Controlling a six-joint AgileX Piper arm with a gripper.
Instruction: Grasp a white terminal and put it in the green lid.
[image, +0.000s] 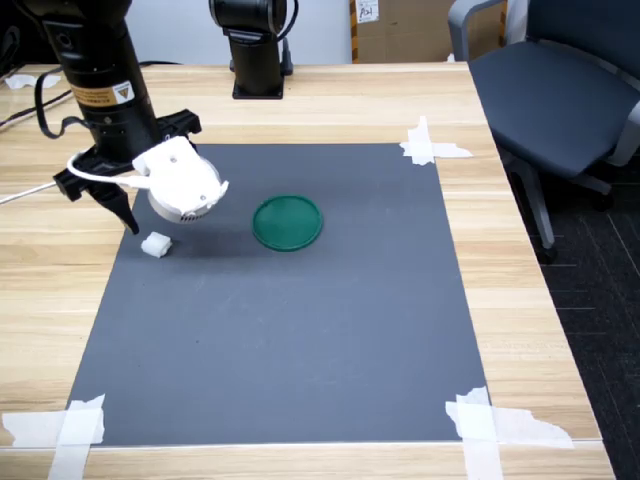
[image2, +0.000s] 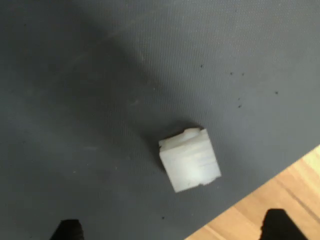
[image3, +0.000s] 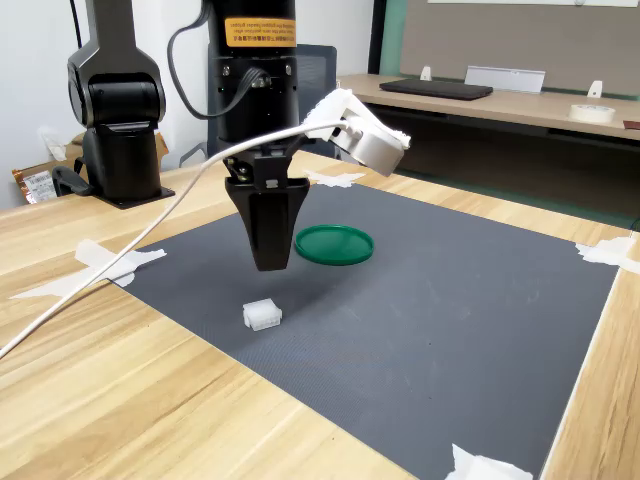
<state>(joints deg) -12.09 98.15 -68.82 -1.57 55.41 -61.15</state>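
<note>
**Jaws poised above the white terminal on the grey mat**

The white terminal lies on the dark grey mat, near the mat's edge at the first exterior view's left, free of any contact. In the second exterior view, the gripper hangs above and just behind the terminal, its black fingers pointing down and not touching it. The wrist view shows the terminal between two dark fingertips, which stand well apart with the block clear of both: the jaws are open and empty. The green lid rests flat on the mat, to the right of the terminal in the first exterior view, apart from it, with nothing inside. White tape strips hold the mat's corners to the wooden surface. A white camera housing sits on the arm's wrist.
</note>
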